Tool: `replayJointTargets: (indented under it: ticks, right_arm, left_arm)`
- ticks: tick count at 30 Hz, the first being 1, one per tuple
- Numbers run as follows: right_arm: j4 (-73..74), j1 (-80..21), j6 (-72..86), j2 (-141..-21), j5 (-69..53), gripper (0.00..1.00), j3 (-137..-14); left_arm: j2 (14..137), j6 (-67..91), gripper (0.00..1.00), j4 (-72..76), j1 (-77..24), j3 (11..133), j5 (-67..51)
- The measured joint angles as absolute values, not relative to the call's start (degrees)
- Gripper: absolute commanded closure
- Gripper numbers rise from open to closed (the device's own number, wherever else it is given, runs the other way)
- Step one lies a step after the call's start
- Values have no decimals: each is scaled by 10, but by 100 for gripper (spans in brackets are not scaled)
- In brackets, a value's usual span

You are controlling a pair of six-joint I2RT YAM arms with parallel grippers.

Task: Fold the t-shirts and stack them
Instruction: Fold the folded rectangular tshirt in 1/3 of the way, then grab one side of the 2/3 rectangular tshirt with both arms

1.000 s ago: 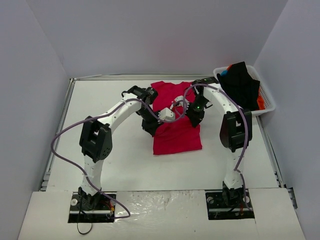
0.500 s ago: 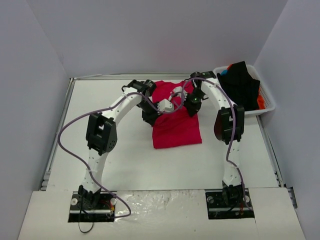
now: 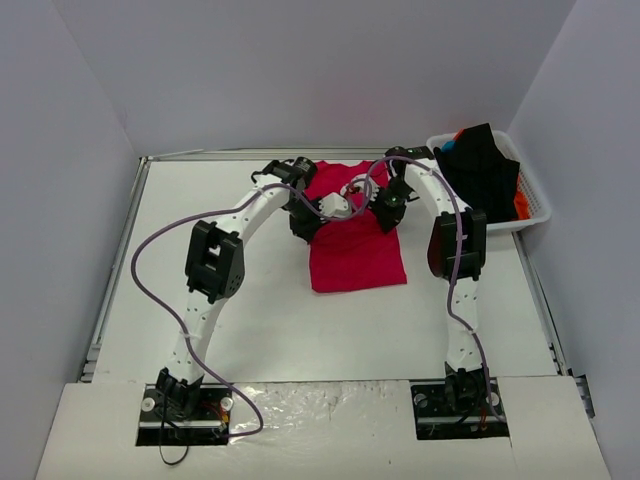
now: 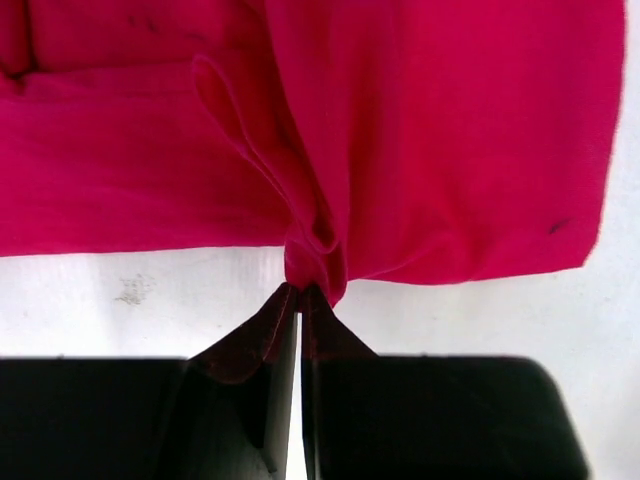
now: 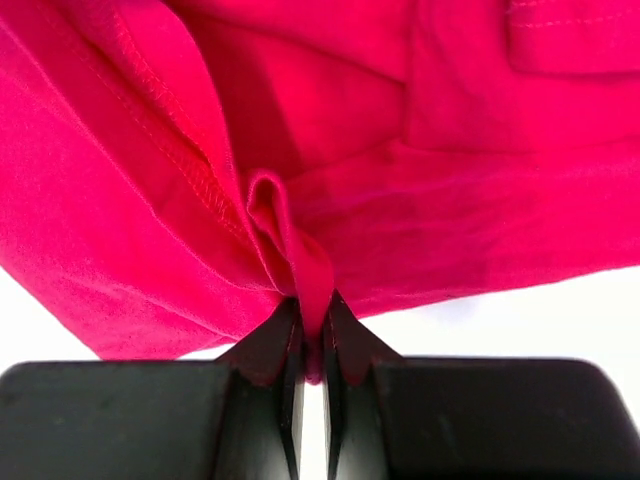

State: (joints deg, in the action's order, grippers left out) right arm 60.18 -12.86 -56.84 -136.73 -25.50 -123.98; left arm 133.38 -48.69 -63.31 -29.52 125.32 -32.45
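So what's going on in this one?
Both arms are working on the red t-shirt, spread in the middle of the table. The left gripper is shut on a pinch of cloth at one edge. The right gripper is shut on a bunched fold at the opposite side. It looks mid-fold. More shirts, with a black one on top, wait in the white basket at the far right. No folded stack shows yet.

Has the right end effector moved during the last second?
Yes. The right end effector, clamped on the red t-shirt, has shifted toward the far edge of the table.
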Motion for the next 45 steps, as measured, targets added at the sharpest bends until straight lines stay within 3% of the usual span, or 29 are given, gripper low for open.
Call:
replayJointTargets:
  ticks: [1, 2, 5, 16, 23, 27, 32, 45]
  right_arm:
    - [599, -127, -567, -1367, -255, 80, -1240]
    - [595, -126, -564, -1367, -255, 78, -1240]
    - [574, -123, -552, -1367, -253, 60, -1241]
    - [411, -121, -465, -1340, -214, 52, -1189]
    - [368, -120, -435, -1219, -203, 50, -1028]
    - [361, -109, -416, -1152, -206, 45, -938]
    - [357, -84, -395, -1110, -214, 38, -837]
    - [366, -68, -360, -1056, -254, 38, -729]
  left_arm:
    - [1336, -485, 93, -627, -295, 1256, -322]
    - [1338, -483, 85, -622, -295, 1257, -318]
    - [1341, -471, 79, -601, -294, 1258, -303]
    - [1316, -422, 71, -483, -284, 1226, -196]
    - [1143, -403, 70, -411, -313, 1009, -148]
    - [1037, -402, 71, -353, -401, 848, -87]
    - [1007, -402, 71, -265, -532, 708, -28]
    - [1014, -377, 72, -60, -574, 605, 149]
